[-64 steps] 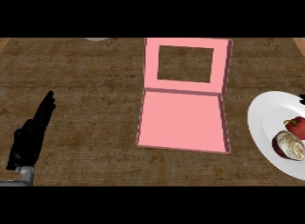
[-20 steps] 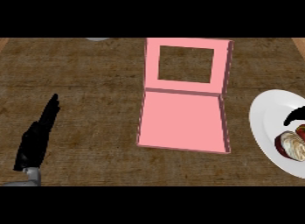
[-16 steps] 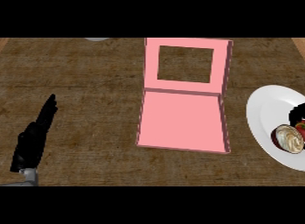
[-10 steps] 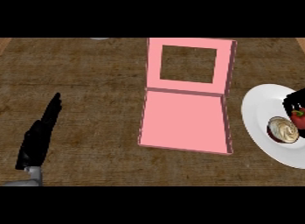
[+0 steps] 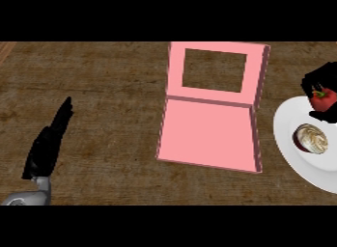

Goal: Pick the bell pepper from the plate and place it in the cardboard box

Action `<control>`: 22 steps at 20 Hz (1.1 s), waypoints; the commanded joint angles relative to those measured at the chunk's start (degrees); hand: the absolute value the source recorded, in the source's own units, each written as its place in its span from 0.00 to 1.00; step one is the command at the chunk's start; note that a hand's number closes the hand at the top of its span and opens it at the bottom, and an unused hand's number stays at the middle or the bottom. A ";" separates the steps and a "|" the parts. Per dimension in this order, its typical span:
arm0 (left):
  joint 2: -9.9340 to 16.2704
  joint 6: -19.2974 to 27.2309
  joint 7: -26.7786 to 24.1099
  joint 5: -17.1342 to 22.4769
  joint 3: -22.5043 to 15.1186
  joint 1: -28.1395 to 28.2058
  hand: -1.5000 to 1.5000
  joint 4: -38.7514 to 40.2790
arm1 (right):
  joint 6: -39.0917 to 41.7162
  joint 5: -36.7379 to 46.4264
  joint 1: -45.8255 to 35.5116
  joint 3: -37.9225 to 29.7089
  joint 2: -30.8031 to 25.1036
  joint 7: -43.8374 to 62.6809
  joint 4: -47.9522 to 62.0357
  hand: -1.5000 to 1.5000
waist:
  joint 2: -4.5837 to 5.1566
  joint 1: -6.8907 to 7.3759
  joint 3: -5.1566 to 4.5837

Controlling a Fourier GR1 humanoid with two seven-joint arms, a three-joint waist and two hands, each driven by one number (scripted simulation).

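1. The light is even and moderate over the whole head view, with no single bright spot and no clear direction it comes from.
2. The dark brown table [image 5: 106,96] reads rather dim, though its woven grain stays legible from edge to edge.
3. The white plate [image 5: 328,166] is the brightest surface; it shows soft grey shading toward its rim rather than glare.
4. The pink cardboard box [image 5: 210,132] is flatly lit, its inner walls clearly darker than its floor.
5. Cast shadows are faint; none fall sharply beneath the left hand [image 5: 49,144].
6. The black right hand [image 5: 331,91] loses its surface detail in darkness.
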 commanded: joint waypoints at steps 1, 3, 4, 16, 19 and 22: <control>-0.63 0.65 0.35 -0.83 -0.55 1.33 0.50 -1.46 | -1.01 -0.60 -6.04 -1.84 -0.88 -2.83 4.62 1.00 | -0.24 -0.41 -0.02; -0.33 -0.04 2.12 0.31 0.36 0.65 0.50 -2.04 | 2.62 -2.56 -7.92 -3.29 -2.55 -3.61 3.48 1.00 | -0.53 -1.09 -0.06; 0.03 -0.44 1.50 0.57 0.39 2.93 0.50 -3.88 | 4.31 -3.70 -7.42 -3.92 -3.91 -7.93 4.65 1.00 | -0.52 -0.89 -0.05; -0.58 0.74 1.39 -0.10 0.84 1.83 0.50 -1.46 | 27.67 -18.40 -15.81 -7.18 2.97 -15.18 3.30 1.00 | -1.35 -2.68 -0.13; 0.61 -0.05 0.68 0.76 2.31 2.90 0.50 -0.36 | 32.05 -20.32 -18.78 -5.82 4.31 -12.25 1.62 1.00 | -1.84 -3.48 -0.23; 0.28 -0.23 0.44 0.63 1.73 2.69 0.50 -0.74 | 31.85 -22.21 -19.54 -4.58 8.44 -7.35 -0.43 1.00 | -1.91 -3.81 -0.24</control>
